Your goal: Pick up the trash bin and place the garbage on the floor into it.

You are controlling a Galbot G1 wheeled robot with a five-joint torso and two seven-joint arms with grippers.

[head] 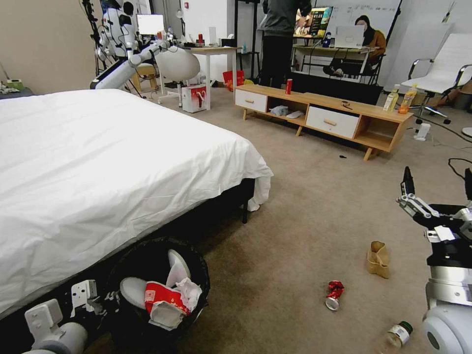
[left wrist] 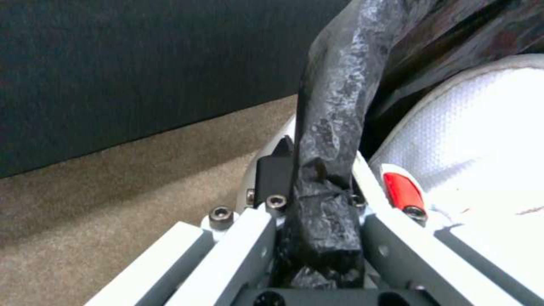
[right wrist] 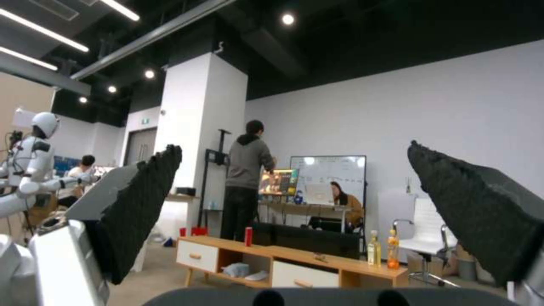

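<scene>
At the near left, low beside the bed (head: 98, 162), the left gripper (left wrist: 317, 199) is clamped on the black-bagged rim of the trash bin (head: 128, 260), fingers pinching the crinkled plastic. The bin sits tilted at the bed's edge, already holding a red-and-white wrapper (head: 164, 301) and white tissue. On the right the right gripper (head: 435, 189) is raised and pointing forward with its pads spread wide and nothing between them. Between them on the floor (head: 305, 206) lie a tan paper bag (head: 378, 259), a crushed red can (head: 335, 294) and a clear bottle (head: 399, 334) with green cap. A wooden cabinet (head: 324, 115) stands well beyond.
</scene>
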